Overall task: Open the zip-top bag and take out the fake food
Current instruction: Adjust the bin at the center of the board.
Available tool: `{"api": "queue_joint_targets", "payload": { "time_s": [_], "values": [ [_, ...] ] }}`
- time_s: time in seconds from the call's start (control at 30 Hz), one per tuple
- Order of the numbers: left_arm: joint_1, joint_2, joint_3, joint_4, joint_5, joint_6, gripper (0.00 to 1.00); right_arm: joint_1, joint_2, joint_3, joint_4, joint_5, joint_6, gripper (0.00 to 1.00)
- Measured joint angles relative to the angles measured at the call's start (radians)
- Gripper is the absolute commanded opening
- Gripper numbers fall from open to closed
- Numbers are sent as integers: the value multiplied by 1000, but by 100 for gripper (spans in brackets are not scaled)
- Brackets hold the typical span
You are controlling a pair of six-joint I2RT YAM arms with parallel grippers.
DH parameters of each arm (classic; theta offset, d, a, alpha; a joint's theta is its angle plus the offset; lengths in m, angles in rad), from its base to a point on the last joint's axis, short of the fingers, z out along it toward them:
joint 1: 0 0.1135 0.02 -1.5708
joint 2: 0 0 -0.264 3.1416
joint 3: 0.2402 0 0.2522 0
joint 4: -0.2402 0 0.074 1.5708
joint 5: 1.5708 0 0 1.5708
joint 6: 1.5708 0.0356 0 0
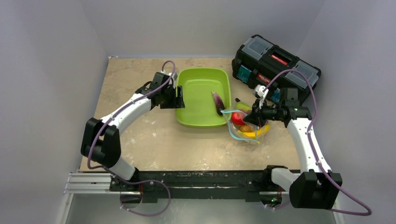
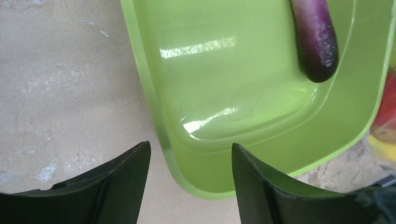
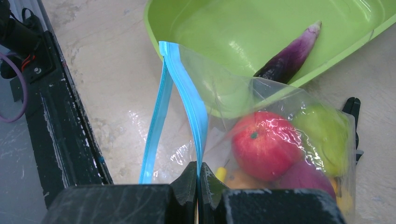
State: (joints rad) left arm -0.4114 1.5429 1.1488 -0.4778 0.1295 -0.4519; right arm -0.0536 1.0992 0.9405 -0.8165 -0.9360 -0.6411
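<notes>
The zip-top bag [image 1: 243, 127] lies right of the lime-green tray [image 1: 201, 95], its mouth open with the two blue zipper strips apart. My right gripper [image 3: 198, 164] is shut on one zipper strip [image 3: 196, 109] and holds that edge up. Fake food shows through the plastic: a red apple [image 3: 266, 144], a green pear [image 3: 324, 135], a dark plum [image 3: 303, 179] and a yellow banana [image 1: 258, 133]. A purple eggplant [image 2: 315, 42] lies in the tray, at its right side. My left gripper [image 2: 190, 147] hangs open over the tray's left rim, holding nothing.
A black toolbox [image 1: 275, 63] stands at the back right. Black-handled pliers [image 3: 353, 112] lie on the table beyond the bag. The arms' black mounting rail [image 1: 201, 179] runs along the near edge. Grey walls close in on three sides.
</notes>
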Motion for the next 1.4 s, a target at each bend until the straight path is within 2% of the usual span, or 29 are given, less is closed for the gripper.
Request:
{"api": "queue_joint_targets", "payload": {
  "time_s": [0.23, 0.3, 0.4, 0.6, 0.8, 1.03, 1.33, 1.37, 1.4],
  "values": [
    [0, 139, 104, -75, -53, -1, 45, 0, 0, 0, -1, 0, -5, 0],
    [0, 169, 127, -99, -74, 0, 36, 0, 0, 0, -2, 0, -6, 0],
    [0, 209, 154, -124, -104, -2, 16, 0, 0, 0, -3, 0, -6, 0],
    [1, 247, 167, -133, -134, -23, 3, 0, 0, 0, -7, -1, -6, 0],
    [1, 237, 154, -127, -161, -27, 0, 0, 0, 0, -7, -1, -6, 0],
    [23, 115, 17, -120, -261, -62, 0, 0, 0, 0, -7, -2, -6, 0],
    [153, -78, -142, -134, -327, -80, 0, 0, 0, 0, -8, -2, -7, 0],
    [168, -91, -153, -133, -328, -81, 1, 0, 0, 0, -8, -2, -7, 0],
    [185, -105, -166, -132, -328, -82, 7, 0, 0, 0, -8, -2, -7, 0]
  ]
}}
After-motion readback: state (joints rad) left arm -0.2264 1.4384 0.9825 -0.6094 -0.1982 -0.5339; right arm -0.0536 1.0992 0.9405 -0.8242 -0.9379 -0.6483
